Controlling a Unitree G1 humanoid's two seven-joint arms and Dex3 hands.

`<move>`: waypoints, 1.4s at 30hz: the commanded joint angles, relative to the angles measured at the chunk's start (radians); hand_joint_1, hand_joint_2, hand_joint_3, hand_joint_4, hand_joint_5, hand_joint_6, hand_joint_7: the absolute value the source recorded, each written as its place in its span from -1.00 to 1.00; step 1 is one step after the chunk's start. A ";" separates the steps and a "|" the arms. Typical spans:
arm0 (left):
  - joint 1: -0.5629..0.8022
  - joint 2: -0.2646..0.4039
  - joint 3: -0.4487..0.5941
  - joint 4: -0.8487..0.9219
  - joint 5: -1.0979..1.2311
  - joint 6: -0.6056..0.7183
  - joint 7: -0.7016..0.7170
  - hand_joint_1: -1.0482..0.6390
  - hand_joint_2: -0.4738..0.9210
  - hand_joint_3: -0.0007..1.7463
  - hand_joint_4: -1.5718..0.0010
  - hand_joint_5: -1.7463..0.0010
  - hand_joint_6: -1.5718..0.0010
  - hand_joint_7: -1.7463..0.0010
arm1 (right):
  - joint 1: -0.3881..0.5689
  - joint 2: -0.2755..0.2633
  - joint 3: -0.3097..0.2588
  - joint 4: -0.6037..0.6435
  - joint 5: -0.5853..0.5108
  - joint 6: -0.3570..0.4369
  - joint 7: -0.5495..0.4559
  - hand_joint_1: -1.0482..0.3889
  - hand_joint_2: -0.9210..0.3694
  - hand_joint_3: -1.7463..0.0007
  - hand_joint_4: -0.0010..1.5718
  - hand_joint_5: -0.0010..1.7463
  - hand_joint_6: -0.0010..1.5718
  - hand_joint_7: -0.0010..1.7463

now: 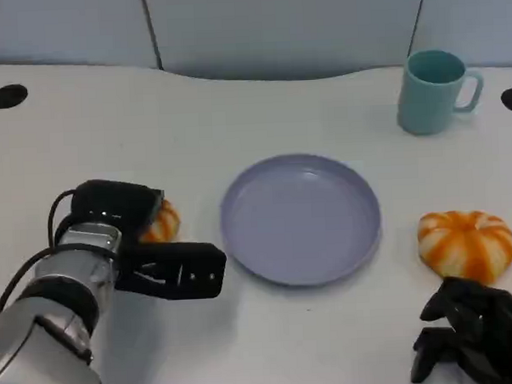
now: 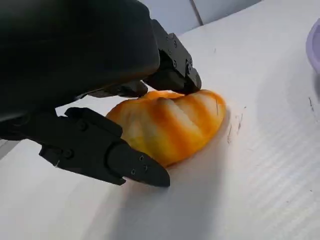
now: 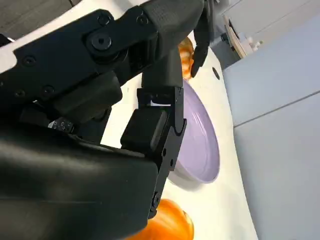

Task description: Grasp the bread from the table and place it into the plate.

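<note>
1. My left hand (image 1: 148,248) brackets the bread (image 2: 167,125) on the table (image 1: 271,344). One finger (image 2: 172,70) touches its upper crust; the thumb (image 2: 115,155) lies along its near flank, at or just short of contact. I judge this a grasp being set, not yet a lift: the bread rests on the table surface.
2. The fingers stand on opposite sides of the loaf, so that closing would pinch it across its width.
3. The plate (image 1: 301,217) lies just beyond my left fingertips, with nothing in it. No object stands between the bread and the plate rim.
4. A teal mug (image 1: 432,91) stands well beyond the plate, clear of the transfer path.
5. A second orange bun (image 1: 465,244) sits just ahead of my right hand (image 1: 470,331), whose fingers are curled inward on nothing.
</note>
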 commanded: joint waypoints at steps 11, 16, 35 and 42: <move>0.035 0.034 -0.001 0.007 -0.005 -0.074 0.034 -0.20 1.00 -0.51 0.13 -0.39 -0.31 0.98 | -0.023 -0.008 -0.002 0.021 -0.005 -0.014 0.002 -0.85 -0.77 0.99 0.76 0.06 0.53 0.02; 0.028 0.046 0.024 0.002 -0.025 -0.099 0.051 -0.12 1.00 -0.61 0.25 -0.77 -0.35 0.94 | -0.046 -0.007 -0.001 0.054 -0.007 -0.028 0.008 -0.82 -0.78 0.99 0.78 0.03 0.56 -0.06; -0.018 0.163 0.011 -0.042 0.004 -0.273 0.239 -0.01 1.00 -0.65 0.01 -1.00 0.28 -0.94 | -0.104 0.021 0.012 0.131 -0.035 -0.072 -0.009 -0.84 -0.79 1.00 0.75 0.05 0.51 0.01; -0.048 0.164 0.014 -0.069 0.007 -0.328 0.288 0.04 0.97 -0.70 -0.11 -1.00 0.15 -0.83 | -0.132 0.018 0.006 0.172 -0.037 -0.085 -0.008 -0.86 -0.78 1.00 0.78 0.04 0.53 0.00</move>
